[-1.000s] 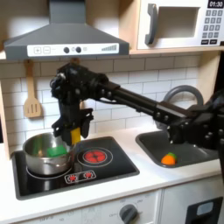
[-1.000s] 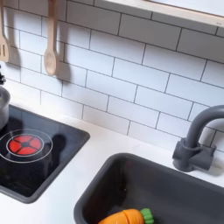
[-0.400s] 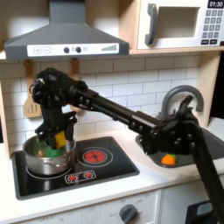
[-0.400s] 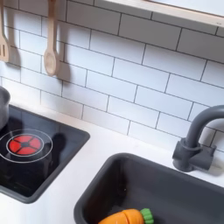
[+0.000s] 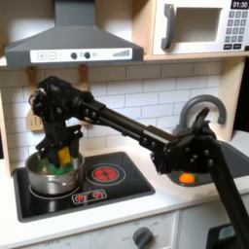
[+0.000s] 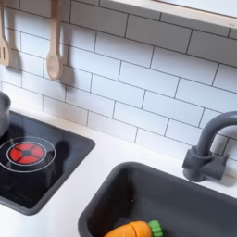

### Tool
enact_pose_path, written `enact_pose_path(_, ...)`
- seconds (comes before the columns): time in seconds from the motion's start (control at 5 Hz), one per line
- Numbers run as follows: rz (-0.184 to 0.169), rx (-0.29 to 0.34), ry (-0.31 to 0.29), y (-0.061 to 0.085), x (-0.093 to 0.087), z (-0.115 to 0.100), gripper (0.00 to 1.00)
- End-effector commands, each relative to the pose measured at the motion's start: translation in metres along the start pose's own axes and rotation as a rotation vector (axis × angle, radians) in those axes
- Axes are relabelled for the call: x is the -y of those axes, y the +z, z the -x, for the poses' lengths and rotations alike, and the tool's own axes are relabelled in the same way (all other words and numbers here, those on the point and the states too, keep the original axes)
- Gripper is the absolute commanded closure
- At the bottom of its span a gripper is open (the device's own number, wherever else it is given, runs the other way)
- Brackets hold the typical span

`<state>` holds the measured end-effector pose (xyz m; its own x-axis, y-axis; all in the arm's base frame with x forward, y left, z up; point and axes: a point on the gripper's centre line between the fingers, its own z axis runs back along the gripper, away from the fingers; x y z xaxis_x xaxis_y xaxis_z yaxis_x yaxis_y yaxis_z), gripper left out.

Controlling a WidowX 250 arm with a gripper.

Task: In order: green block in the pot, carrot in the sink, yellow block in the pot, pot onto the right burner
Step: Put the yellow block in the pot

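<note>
1. In the first exterior view, the gripper (image 5: 60,148) is seen lowered over the pot (image 5: 51,175), with its fingers closed on the yellow block (image 5: 62,157).
2. The yellow block is held upright, just above the pot's rim and partly within its opening; contact with the pot floor cannot be told.
3. The green block (image 5: 64,167) is seen inside the pot, directly under the yellow block, toward the pot's 3 o'clock side.
4. The pot is placed on the burner at the first exterior view's left of the black cooktop (image 5: 117,190). The red-ringed burner (image 5: 104,174) lies at the pot's 3 o'clock and is uncovered.
5. In the second exterior view, a sliver of the pot (image 6: 3,113) is seen at the 9 o'clock edge of the frame, with the red burner (image 6: 28,152) just beside it at 4 o'clock.
6. The carrot (image 6: 132,230) is seen lying in the sink (image 6: 185,199) in the second exterior view, at the basin's 6 o'clock, its green top pointed toward 3 o'clock. In the first exterior view, the carrot (image 5: 187,177) is partly masked by the arm.
7. The faucet (image 6: 208,148) stands at the basin's 1 o'clock in the second exterior view.
8. A wooden spoon (image 6: 54,42) hangs on the tiled wall at the burner's 12 o'clock.
</note>
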<state>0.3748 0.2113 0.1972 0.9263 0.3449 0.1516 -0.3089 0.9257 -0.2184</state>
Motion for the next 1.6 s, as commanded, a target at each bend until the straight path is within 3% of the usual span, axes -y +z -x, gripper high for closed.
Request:
enact_pose_path(0.0, -0.070, 0.060, 0.015, 0.002, -0.012, -0.007, 1.00)
enact_pose_path(0.4, -0.076, 0.078, -0.005, -0.009, -0.010, -0.019, 1.00)
enact_pose_path(0.6, -0.084, 0.094, -0.004, -0.001, -0.011, -0.019, 1.00)
enact_pose_path(0.8, -0.087, 0.104, 0.009, 0.008, -0.008, -0.016, 0.00)
enact_pose_path(1.4, -0.070, 0.061, -0.060, -0.004, 0.010, -0.012, 0.00)
